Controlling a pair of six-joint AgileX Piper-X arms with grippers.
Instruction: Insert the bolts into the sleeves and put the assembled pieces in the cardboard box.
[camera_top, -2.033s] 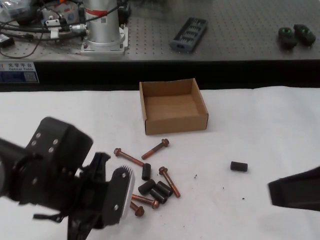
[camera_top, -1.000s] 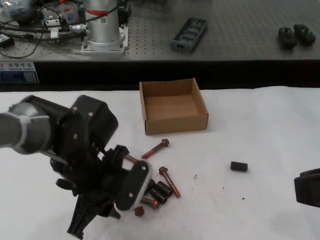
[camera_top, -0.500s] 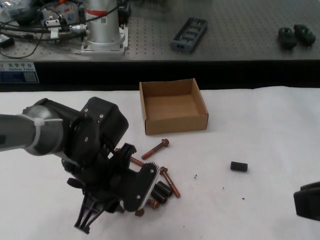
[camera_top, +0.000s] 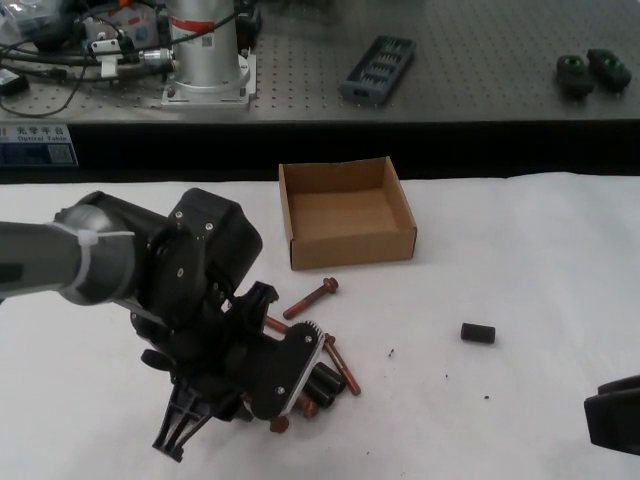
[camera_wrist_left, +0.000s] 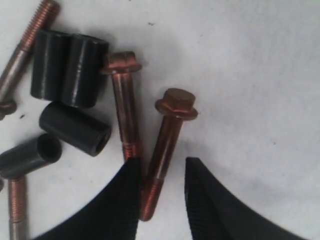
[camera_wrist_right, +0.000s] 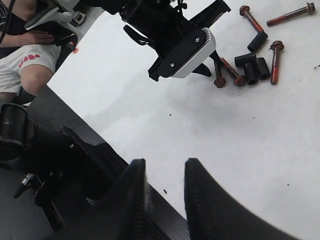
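Left wrist view: copper hex-flange bolts (camera_wrist_left: 166, 147), blk sleeves (camera_wrist_left: 75, 129)

The white-covered bench (camera_top: 520, 260) carries an open box (camera_top: 352, 248) near its far edge. Just in front of the box lies one bolt (camera_top: 311, 298). Farther in front of the box, slightly left, more bolts (camera_top: 338, 362) and black sleeves (camera_top: 322, 382) lie heaped together, touching. A lone sleeve (camera_top: 478, 333) lies in front of the box to its right, well apart.
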